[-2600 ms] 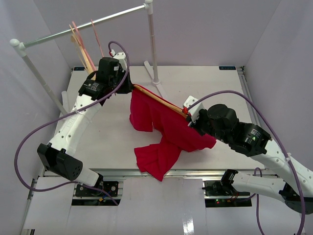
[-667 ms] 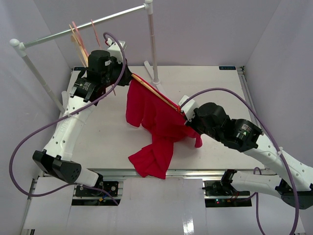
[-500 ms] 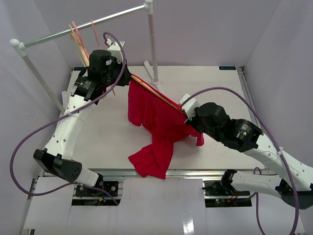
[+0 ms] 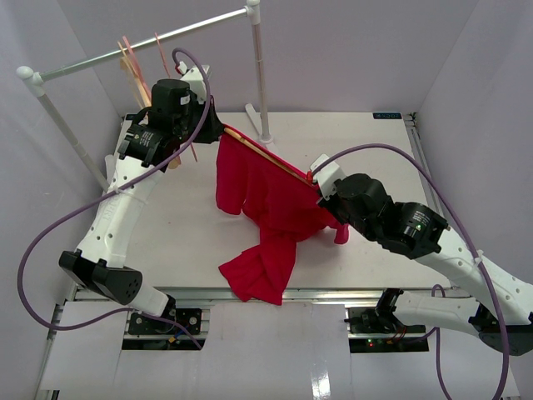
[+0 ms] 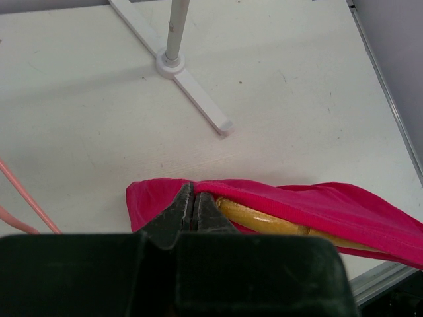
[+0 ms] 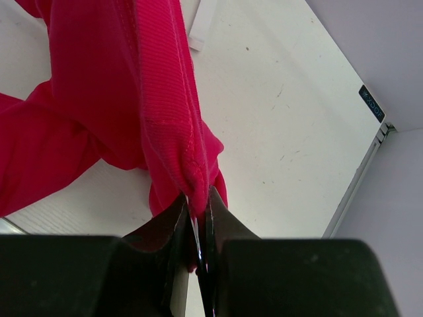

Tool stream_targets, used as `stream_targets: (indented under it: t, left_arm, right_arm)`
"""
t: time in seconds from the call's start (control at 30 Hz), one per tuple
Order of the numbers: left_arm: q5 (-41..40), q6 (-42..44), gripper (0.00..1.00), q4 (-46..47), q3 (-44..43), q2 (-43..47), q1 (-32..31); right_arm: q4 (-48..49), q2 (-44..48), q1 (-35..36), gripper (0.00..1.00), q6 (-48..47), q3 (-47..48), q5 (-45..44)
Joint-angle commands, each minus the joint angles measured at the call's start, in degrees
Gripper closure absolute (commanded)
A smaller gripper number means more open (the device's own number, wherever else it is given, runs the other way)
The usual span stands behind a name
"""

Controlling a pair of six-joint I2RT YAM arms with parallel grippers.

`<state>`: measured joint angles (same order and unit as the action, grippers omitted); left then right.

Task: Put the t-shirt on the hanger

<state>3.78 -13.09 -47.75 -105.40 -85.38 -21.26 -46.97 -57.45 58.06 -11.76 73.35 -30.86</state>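
Observation:
The red t-shirt (image 4: 271, 208) hangs between my two grippers, and its lower part is bunched on the table near the front edge. The wooden hanger (image 4: 266, 156) runs slantwise along the shirt's top edge, mostly inside the cloth. One arm of the hanger (image 5: 264, 221) shows under the red fabric in the left wrist view. My left gripper (image 4: 214, 131) is shut on the shirt's edge (image 5: 165, 198) beside the hanger's end. My right gripper (image 4: 321, 188) is shut on a fold of the shirt (image 6: 178, 145), held above the table. The hanger's hook is hidden.
A white clothes rack with a rail (image 4: 141, 48) and upright pole (image 4: 261, 83) stands at the back. Its foot (image 5: 195, 99) lies ahead of my left gripper. Thin pink hangers (image 4: 133, 62) and a pale wooden hanger (image 4: 148, 98) hang on the rail beside my left arm.
My left gripper has risen with the shirt's edge. My right gripper has barely moved. The shirt hangs higher and its bunched bottom has slid left.

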Motion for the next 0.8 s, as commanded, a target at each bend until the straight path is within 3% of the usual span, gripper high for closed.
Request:
stream_targets:
  t: [0.0,0.17,0.57,0.77]
  left_arm:
    - [-20.7,0.6,1.00,4.6,-2.2,2.0,6.8]
    - [-22.2,2.1,1.00,4.3,-2.9,2.5,6.9]
    - [-16.7,7.9,1.00,6.9,-1.5,2.6,5.5]
    - [-24.2,10.6,1.00,7.5,-1.6,0.4,-3.1]
  right_arm:
    - [-19.1,3.1,-0.8,0.92,0.1,1.5,-13.7]
    - [-19.2,2.7,-0.9,0.92,0.1,1.3,-14.8]
    - [-19.2,-2.9,-0.8,0.92,-2.4,4.6,-21.5]
    - [-16.4,-5.9,-0.8,0.92,-5.4,8.5,-24.6]
